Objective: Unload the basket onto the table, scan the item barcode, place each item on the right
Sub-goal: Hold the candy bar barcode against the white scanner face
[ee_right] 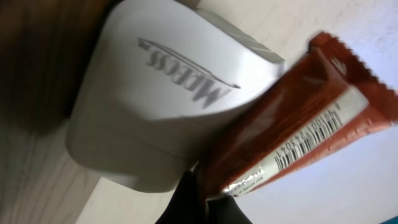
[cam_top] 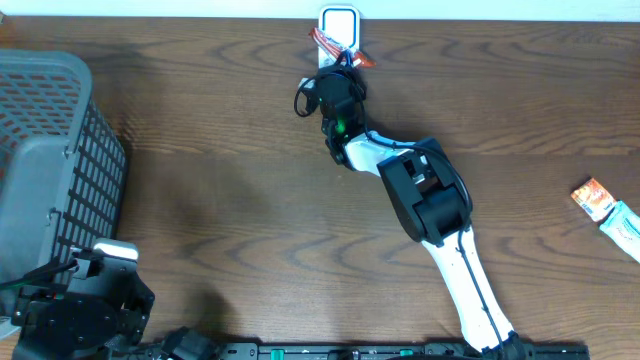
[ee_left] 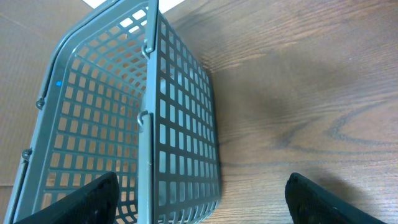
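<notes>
Overhead, I see the right arm (cam_top: 430, 200) stretched toward the top centre of the frame, where a white scanner (cam_top: 338, 20) sits at the far edge of the counter (cam_top: 220, 120). The right jaws are clamped shut on an orange snack bar (cam_top: 322, 41), which is held up just in front of the scanner.

On the right wrist view the bar (ee_right: 298, 137) runs diagonally across the right half of the frame. One end is pinched between the dark fingertips (ee_right: 193, 199) at the bottom. Its white label with the barcode (ee_right: 308, 143) faces the camera. The scanner body (ee_right: 161, 106) fills the left and centre, right beside the bar; I cannot tell whether they touch.

The left jaws stand wide apart and hold nothing. Their fingers (ee_left: 81, 202) show in the lower corners of the left wrist view, above the corner of a grey mesh basket (ee_left: 99, 112). Two more packets (cam_top: 605, 208) lie at the right edge of the overhead frame.
</notes>
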Available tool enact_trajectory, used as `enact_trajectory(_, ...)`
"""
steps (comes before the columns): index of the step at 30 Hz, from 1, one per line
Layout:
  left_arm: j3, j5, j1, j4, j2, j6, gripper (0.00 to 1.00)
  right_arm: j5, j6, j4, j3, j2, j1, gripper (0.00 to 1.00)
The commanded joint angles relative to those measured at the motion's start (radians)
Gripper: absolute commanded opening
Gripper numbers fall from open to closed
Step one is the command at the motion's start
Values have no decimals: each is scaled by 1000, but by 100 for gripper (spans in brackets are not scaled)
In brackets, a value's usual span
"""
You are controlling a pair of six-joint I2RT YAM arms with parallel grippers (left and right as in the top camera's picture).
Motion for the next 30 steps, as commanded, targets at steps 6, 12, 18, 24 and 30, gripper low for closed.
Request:
enact_trajectory(6,5,-6,3,-2,-5,-10,86,-20,150,38,-6,-207,6,1)
enact_trajectory(12,5,-6,3,-1,-5,-10,86,-9,532,-415,-6,-381,6,1)
enact_trajectory(18,5,-6,3,-1,-5,-10,86,-136,954,-920,-6,-507,-14,1)
enact_trajectory(24,5,-6,3,-2,-5,-10,86,-143,1053,-969,-6,-517,-40,1)
enact_trajectory(30,5,-6,3,-1,-5,-10,86,-61,877,-611,-6,-505,-73,1)
